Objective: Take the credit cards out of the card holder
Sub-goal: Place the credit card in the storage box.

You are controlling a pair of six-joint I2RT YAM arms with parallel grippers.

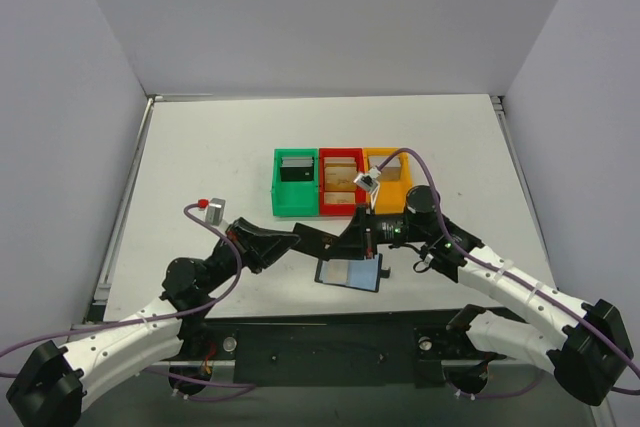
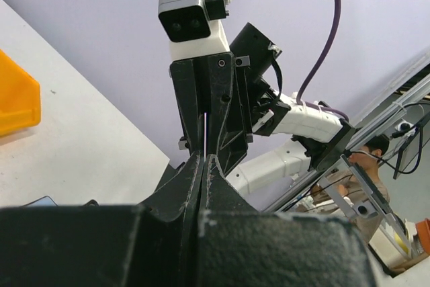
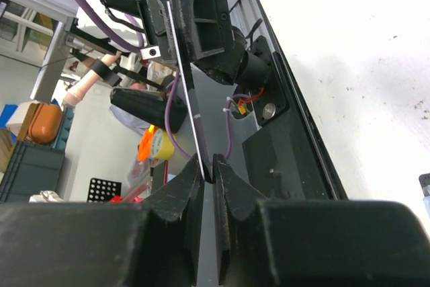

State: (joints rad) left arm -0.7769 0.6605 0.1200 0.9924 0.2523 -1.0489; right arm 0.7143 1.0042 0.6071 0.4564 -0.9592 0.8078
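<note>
The left tool (image 2: 203, 162) is fully closed, and its fingertips pinch one end of a thin dark plastic credit card (image 2: 205, 132). The card stands on edge and shows in the left wrist view only as a pale sliver rising from the pinch.

From there the card's long axis runs straight across to the right, bridging the gap between the two arms above the white table (image 1: 200, 147). In the right wrist view the same card (image 3: 187, 78) slants up from the right tool (image 3: 207, 167) towards the left arm's fingers. The right tool's jaws are drawn in on the card's other end, with barely a slit left between them, so both tools grip one card, each at an opposite end.

The flat black-edged card holder with pale blue-grey panels (image 1: 350, 274) lies open on the table just below and slightly nearer than the meeting tools, apart from the card. The green plastic bin (image 1: 277, 187), red plastic bin (image 1: 340, 209) and orange plastic bin (image 1: 404, 187) sit in a row further back.

This looks like a handover. The card is clear of the holder, and one grip would need to open for the other arm to take the card away. If either arm pulls along the card's length while both ends are clamped, the card could bend or slip.
</note>
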